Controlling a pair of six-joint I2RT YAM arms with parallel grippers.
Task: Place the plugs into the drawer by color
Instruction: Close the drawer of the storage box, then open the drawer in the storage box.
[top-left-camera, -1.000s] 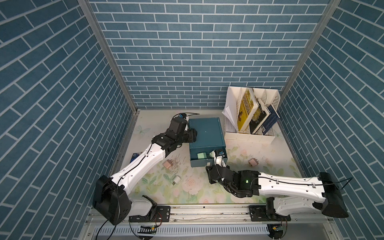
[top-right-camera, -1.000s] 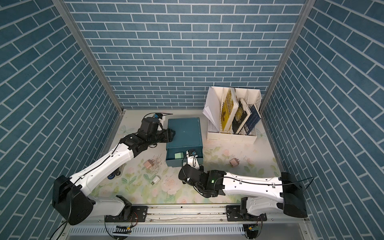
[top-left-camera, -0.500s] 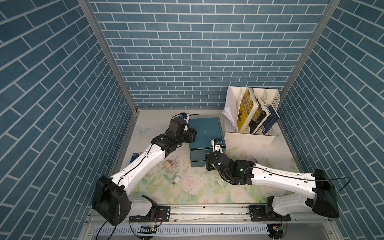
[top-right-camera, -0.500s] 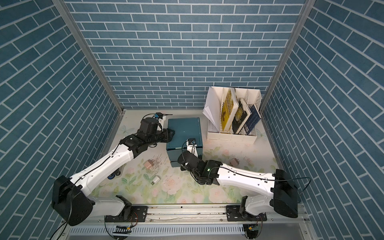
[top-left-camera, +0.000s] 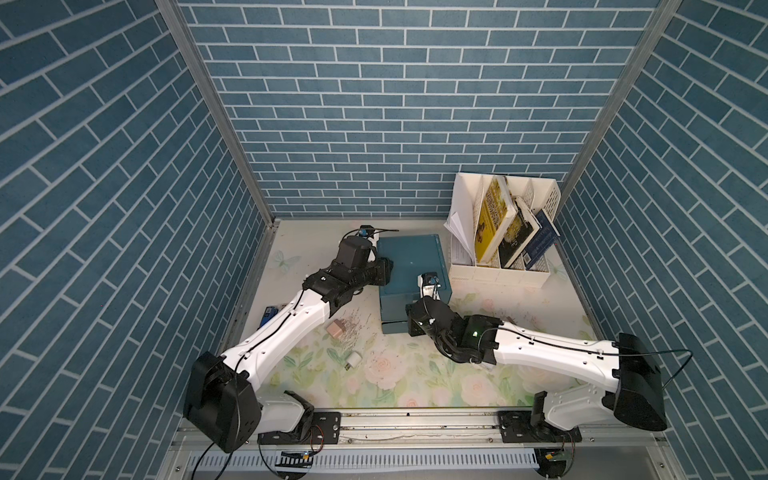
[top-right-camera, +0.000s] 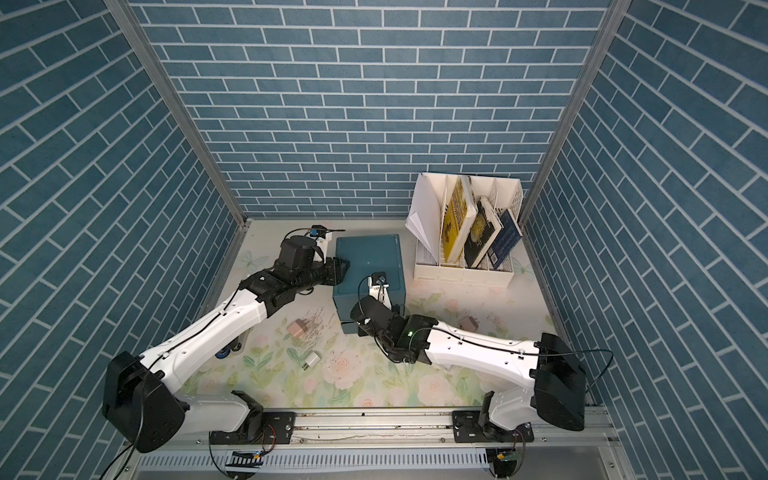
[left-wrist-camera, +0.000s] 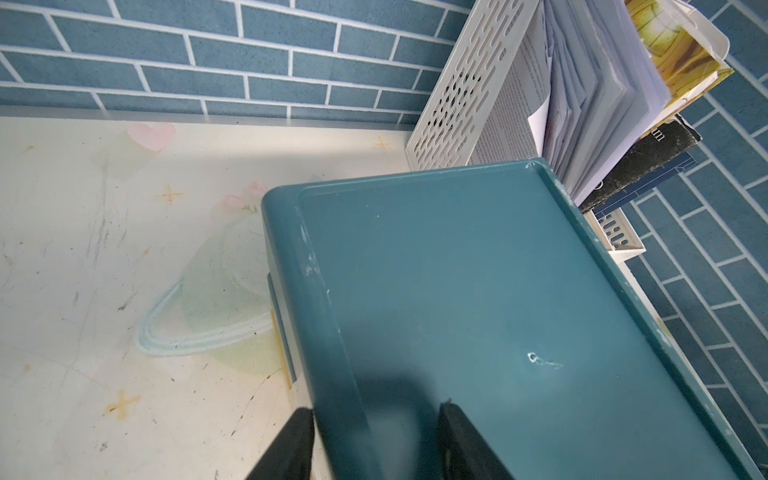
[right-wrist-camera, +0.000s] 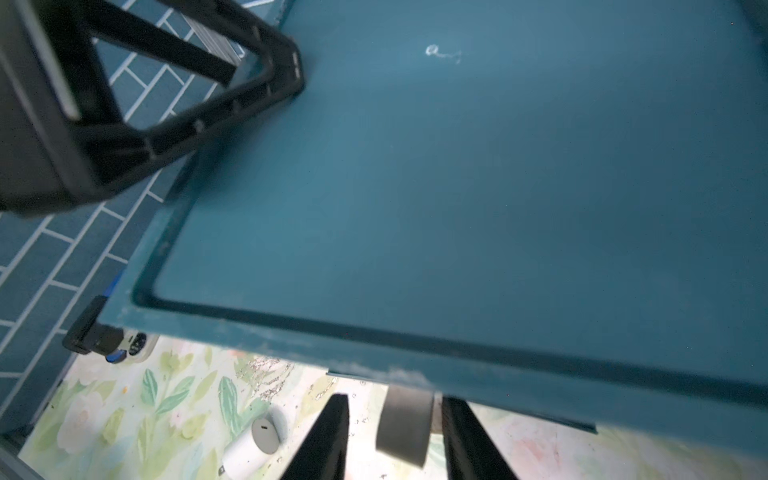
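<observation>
The dark teal drawer (top-left-camera: 411, 262) (top-right-camera: 370, 257) stands mid-table with its tiers pushed in. My left gripper (left-wrist-camera: 376, 411) (top-left-camera: 386, 272) is shut on its left top rim, one finger outside the wall and one on the top. At the drawer's front, my right gripper (right-wrist-camera: 395, 399) is open around a small pale pull tab (right-wrist-camera: 403, 428), with a gap on one side. On the mat lie a pink plug (top-left-camera: 335, 329) (top-right-camera: 296, 328) and a white plug (top-left-camera: 354, 359) (right-wrist-camera: 253, 444). Another pink plug (top-right-camera: 469, 322) lies to the right, behind my right arm.
A white slotted book rack (top-left-camera: 498, 270) (left-wrist-camera: 457, 95) with several books stands just right of the drawer by the back wall. A blue-and-black gadget (top-left-camera: 269, 316) (right-wrist-camera: 104, 336) lies by the left wall. Brick walls close in three sides of the table.
A drawer tier that stood open with mint green inside has been pushed in by my right gripper. My left gripper closed tighter on the rim.
</observation>
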